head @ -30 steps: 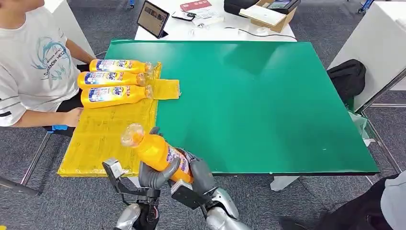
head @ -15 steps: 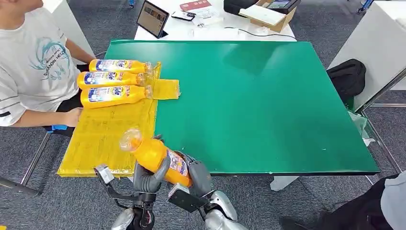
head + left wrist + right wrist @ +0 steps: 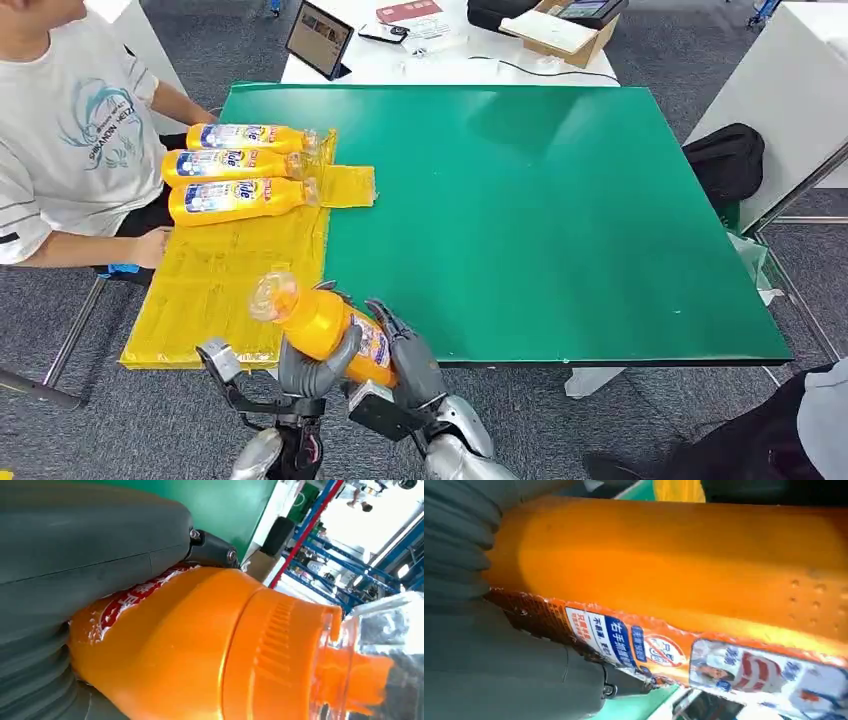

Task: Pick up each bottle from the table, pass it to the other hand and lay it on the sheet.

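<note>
- bottle (image 3: 322, 325), orange with a clear cap, is held above the near edge of the tabletop (image 3: 520, 210), tilted with its cap end toward the left and far side; the cap hangs over the near right corner of the sheet (image 3: 215, 275).
- person (image 3: 70, 140) in a white printed shirt sits at the far left, one forearm resting beside the left edge of the sheet.
- three other bottles (image 3: 238, 168) lie on their sides in a row at the far end of the yellow sheet, caps pointing right, touching or nearly touching one another.
- left hand (image 3: 312, 367) wraps around the bottle from below and the near left, clamped on its body; in the left wrist view the thick grey thumb (image 3: 95, 540) lies across the bottle just behind its orange collar.
- right hand (image 3: 410, 362) sits against the bottle's base end; its dark fingers (image 3: 385, 322) look slightly lifted off the label, so i cannot tell whether it grips; the right wrist view shows the labelled side of the bottle close against the grey cover.
- tablet (image 3: 320, 40), a cardboard box (image 3: 560, 32) and papers sit on a white table beyond the tabletop; a black bag (image 3: 725, 165) lies on the floor to the right.
</note>
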Controlling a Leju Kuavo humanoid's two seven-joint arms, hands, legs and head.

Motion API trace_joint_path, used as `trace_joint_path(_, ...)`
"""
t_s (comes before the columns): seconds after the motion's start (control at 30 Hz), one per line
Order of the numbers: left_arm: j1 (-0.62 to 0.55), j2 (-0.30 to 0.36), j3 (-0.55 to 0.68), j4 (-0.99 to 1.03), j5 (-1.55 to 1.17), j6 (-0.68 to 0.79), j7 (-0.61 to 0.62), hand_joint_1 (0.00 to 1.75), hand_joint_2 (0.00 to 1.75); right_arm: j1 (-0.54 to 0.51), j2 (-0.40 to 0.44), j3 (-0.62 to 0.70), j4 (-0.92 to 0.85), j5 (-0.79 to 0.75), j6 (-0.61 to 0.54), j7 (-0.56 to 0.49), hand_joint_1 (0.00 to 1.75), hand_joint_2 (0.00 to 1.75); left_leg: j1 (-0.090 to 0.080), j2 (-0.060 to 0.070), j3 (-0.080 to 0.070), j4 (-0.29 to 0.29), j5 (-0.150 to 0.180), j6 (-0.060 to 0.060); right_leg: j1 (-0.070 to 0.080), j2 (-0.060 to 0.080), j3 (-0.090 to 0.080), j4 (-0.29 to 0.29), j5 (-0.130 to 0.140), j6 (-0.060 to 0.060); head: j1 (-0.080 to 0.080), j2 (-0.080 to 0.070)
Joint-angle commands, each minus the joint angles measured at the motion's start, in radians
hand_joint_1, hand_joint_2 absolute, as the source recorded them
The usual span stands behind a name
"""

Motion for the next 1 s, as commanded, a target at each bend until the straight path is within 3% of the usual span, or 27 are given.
trace_joint_path(0.03,-0.111,0.024,0.063,-0.003,-0.060,0.157,-0.023,1.75,1.75,-0.020,-0.046,0.018,-0.132,-0.029,0.075,0.003,0.00,0.00,0.001,-0.002,0.002,0.001,-0.001,-0.001,0.001,-0.002,0.002,0.001,-0.002,-0.002,0.000,0.000)
trace_joint_path(0.17,-0.165,0.031,0.135,-0.015,-0.073,0.218,-0.040,1.75,1.75,-0.020,-0.045,0.006,-0.166,-0.036,0.065,0.008,0.00,0.00,0.001,-0.001,0.001,0.000,0.000,-0.001,0.001,-0.001,0.001,0.000,-0.001,-0.002,0.000,0.000)
trace_joint_path(0.33,-0.236,0.037,0.215,0.002,-0.181,0.404,-0.080,1.75,1.75,-0.017,-0.038,-0.019,-0.207,-0.052,0.030,-0.008,0.00,0.00,0.001,0.000,0.001,0.000,0.000,-0.001,0.001,0.000,0.002,0.000,0.000,-0.002,0.000,0.000)
trace_joint_path(0.67,-0.250,0.038,0.221,0.036,-0.180,0.401,-0.083,1.75,1.75,-0.014,-0.044,-0.018,-0.220,-0.054,0.035,-0.008,0.00,0.00,0.000,0.000,0.002,-0.001,0.000,-0.001,0.000,0.000,0.002,0.000,0.000,-0.001,0.000,0.000)
trace_joint_path(0.77,-0.313,0.068,0.229,0.134,-0.428,0.659,-0.096,1.75,1.75,-0.011,-0.042,-0.044,-0.252,-0.047,-0.044,-0.020,0.00,0.00,0.001,-0.001,0.005,0.000,-0.001,-0.002,0.001,-0.001,0.005,0.000,-0.001,-0.003,0.000,0.000)
trace_joint_path(0.83,-0.360,0.083,0.297,0.221,-0.570,0.713,-0.096,1.75,1.75,-0.002,-0.044,-0.073,-0.301,-0.072,-0.063,-0.014,0.00,0.00,0.000,-0.002,0.002,0.000,0.001,-0.001,0.000,-0.002,0.002,0.000,0.000,-0.002,0.000,0.000)
trace_joint_path(0.87,-0.387,0.055,0.391,0.277,-0.708,0.713,-0.096,1.75,1.75,0.007,-0.046,-0.090,-0.337,-0.086,-0.076,-0.018,0.00,0.00,0.001,-0.002,0.004,-0.001,0.000,-0.002,0.001,-0.002,0.004,0.000,-0.001,-0.003,0.000,0.000)
trace_joint_path(0.9,-0.419,0.028,0.547,0.326,-1.039,0.713,-0.096,1.75,1.75,0.012,-0.051,-0.095,-0.361,-0.094,-0.081,-0.022,0.00,0.00,0.001,-0.002,0.004,-0.001,0.000,-0.002,0.001,-0.001,0.004,0.000,0.000,-0.003,0.000,0.000)
trace_joint_path(0.93,-0.477,0.025,0.614,0.436,-1.160,0.713,-0.096,1.75,1.75,0.018,-0.056,-0.098,-0.386,-0.104,-0.076,-0.023,0.00,0.00,0.001,0.000,0.003,-0.001,0.001,-0.002,0.001,0.000,0.003,0.000,0.000,-0.002,0.000,0.000)
trace_joint_path(1.0,-0.516,0.047,0.666,0.472,-1.535,0.713,-0.020,1.75,1.75,0.021,-0.059,-0.095,-0.403,-0.110,-0.065,-0.024,0.00,0.00,0.001,0.000,0.003,-0.001,0.001,-0.002,0.001,0.000,0.003,0.000,0.001,-0.003,0.000,0.000)
